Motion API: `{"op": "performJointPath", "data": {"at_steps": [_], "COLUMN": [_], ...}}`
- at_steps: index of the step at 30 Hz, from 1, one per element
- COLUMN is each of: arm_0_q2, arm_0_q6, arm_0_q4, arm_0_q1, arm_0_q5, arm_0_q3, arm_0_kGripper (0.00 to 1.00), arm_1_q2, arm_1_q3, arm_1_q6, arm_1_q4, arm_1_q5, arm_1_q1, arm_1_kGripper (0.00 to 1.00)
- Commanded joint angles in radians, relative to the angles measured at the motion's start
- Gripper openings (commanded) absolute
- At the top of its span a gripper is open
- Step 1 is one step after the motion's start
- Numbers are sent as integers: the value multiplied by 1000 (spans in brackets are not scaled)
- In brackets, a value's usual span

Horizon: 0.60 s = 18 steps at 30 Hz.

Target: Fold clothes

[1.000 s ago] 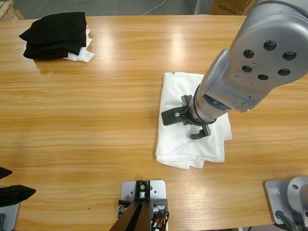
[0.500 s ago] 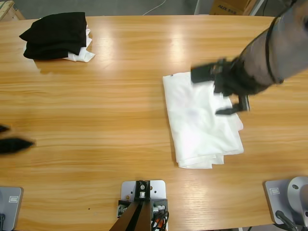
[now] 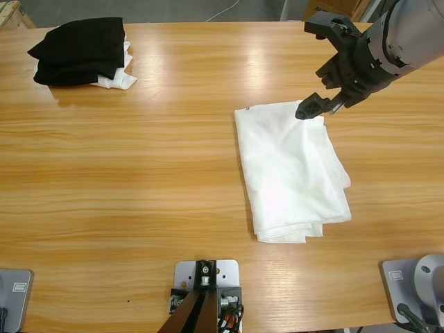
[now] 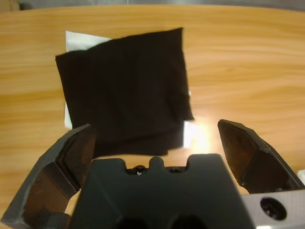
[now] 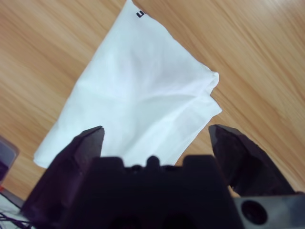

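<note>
Wooden tabletop [image 3: 173, 152]: the white T-shirt [image 3: 291, 173] lies folded right of centre, the right pincer [image 3: 326, 69] poised empty and spread above its far edge. Folding looks nearly finished; stacking by the black garment [image 3: 80, 48], beneath the left pincer [image 4: 157, 143], also agape, seems next.

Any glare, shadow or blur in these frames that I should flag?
High view: bright ceiling glare streaks the table near the black bundle; the right hand is sharp. Left wrist view: a glare spot beside the bundle, and the left hand looks soft. Right wrist view: white shirt evenly lit, folds faint.
</note>
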Motion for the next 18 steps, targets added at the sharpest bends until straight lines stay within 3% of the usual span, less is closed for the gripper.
{"op": "performJointPath", "data": {"at_steps": [1,7,18], "arm_0_q2": [237,361,487], "arm_0_q6": [82,65,97], "arm_0_q4": [33,33,113], "arm_0_q1": [97,76,58], "arm_0_q5": [-36,-33,-94], "arm_0_q3": [-124,-284,-302], "arm_0_kGripper": [1000,1000,999], "arm_1_q2": [87,125,137], "arm_1_q3": [18,-10,-14], "arm_1_q6": [-10,-12,-12], "arm_1_q4": [-45,-54,-54], "arm_1_q5": [14,15,18], "arm_1_q1": [-28,-28,-37], "arm_1_kGripper": [885,885,885]}}
